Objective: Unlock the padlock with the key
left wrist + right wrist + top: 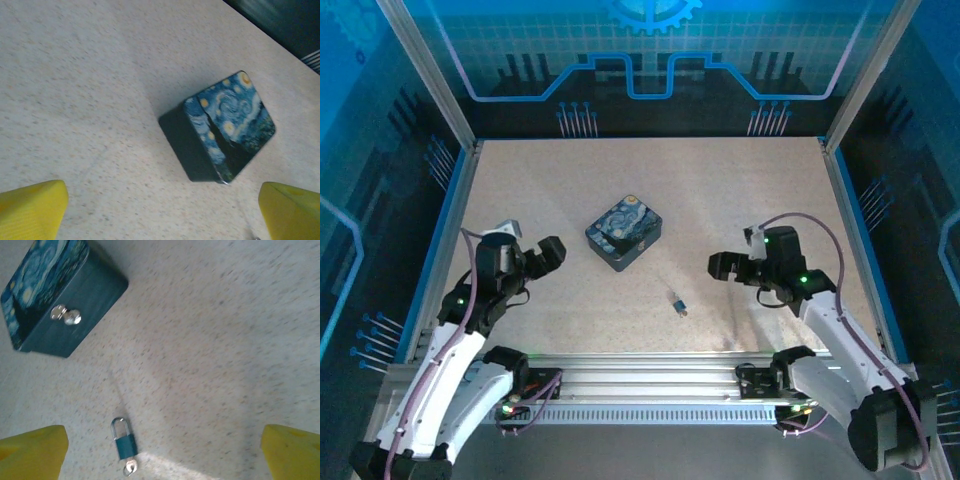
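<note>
Speckled beige tabletop (225, 340) — boxy teal padlock (124, 442), silver key (129, 468) at its base.

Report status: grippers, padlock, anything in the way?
Left gripper open, holding nothing. Right gripper open, holding nothing. Padlock flat on table, key at its keyhole end. Tin sits apart, nothing blocking.

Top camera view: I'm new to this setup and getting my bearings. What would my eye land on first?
The tin painted with a swirling blue-and-yellow night sky stands out at the middle of the table. Closer to the near edge lies a small padlock with a key at its bottom end. The left gripper and right gripper both hang open, holding nothing.
</note>
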Motion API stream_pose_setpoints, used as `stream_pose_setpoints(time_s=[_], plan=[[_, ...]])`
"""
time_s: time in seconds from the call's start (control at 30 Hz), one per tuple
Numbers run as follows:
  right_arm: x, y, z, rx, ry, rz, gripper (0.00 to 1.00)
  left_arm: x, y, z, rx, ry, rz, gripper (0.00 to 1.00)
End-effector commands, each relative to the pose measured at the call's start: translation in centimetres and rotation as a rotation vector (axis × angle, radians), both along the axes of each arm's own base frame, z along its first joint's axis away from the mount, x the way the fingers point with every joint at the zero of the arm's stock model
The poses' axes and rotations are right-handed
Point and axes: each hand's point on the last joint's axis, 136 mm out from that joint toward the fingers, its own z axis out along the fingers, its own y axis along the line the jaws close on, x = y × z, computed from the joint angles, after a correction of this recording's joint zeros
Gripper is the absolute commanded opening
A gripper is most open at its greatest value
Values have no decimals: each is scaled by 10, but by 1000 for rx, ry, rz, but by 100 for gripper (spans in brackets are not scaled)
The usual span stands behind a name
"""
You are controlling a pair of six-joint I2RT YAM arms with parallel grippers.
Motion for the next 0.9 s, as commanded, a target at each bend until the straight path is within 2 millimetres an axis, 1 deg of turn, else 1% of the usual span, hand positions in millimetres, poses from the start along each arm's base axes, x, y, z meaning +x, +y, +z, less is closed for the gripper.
stream_pose_setpoints(time_s=[0.0,0.1,0.23,0.33,0.43,0.6,0.73,0.87], plan=[[14,-21,16,-58,-76,-47,100,-1,30,-9,181,0,72,99],[25,-40,18,-97,-109,-98,100,5,39,-10,262,-42,77,99],[40,-64,13,-176,-149,-150,100,15,45,-13,347,-95,75,99],[55,-78,7,-267,-214,-166,100,21,51,-22,408,-102,79,99],[69,-92,6,-341,-302,-201,100,26,54,-35,455,-93,72,99],[84,-102,1,-365,-359,-243,100,33,59,-50,491,-85,72,99],[94,-99,-9,-360,-368,-231,100,39,62,-58,491,-91,87,99],[102,-98,-14,-351,-424,-230,100,45,64,-68,471,-95,95,99]])
